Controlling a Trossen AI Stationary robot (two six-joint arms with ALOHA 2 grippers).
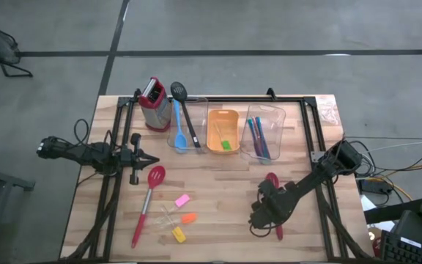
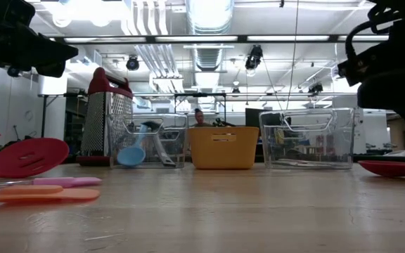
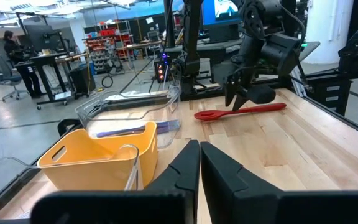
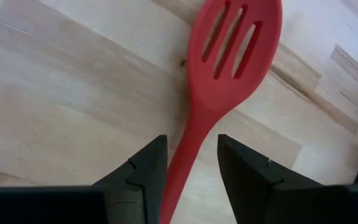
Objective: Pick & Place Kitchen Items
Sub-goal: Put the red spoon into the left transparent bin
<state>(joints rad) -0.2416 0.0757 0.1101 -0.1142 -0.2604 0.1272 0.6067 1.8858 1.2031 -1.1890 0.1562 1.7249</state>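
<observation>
Red slotted spoon [image 4: 229, 74] flat on bench [image 4: 55, 106], light, stiff, slick; take mid-handle. Right fingers [image 4: 148, 171] open astride handle, holding nothing; left fingers [image 3: 194, 171] shut, empty.

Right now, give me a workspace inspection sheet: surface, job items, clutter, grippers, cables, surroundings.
Surface: wooden table, black frame rails.
Job's things: red slotted spoon flat at right; red slotted spoon at left; small pink, orange, yellow pieces mid-front; blue spoon, black slotted spoon and cutlery in clear bins.
Clutter: grater, orange tray.
Grippers: right gripper open, straddling the slotted spoon's handle; left gripper shut, empty, at left.
Cables: bundle off the right edge.
Surroundings: lab; person far behind.
</observation>
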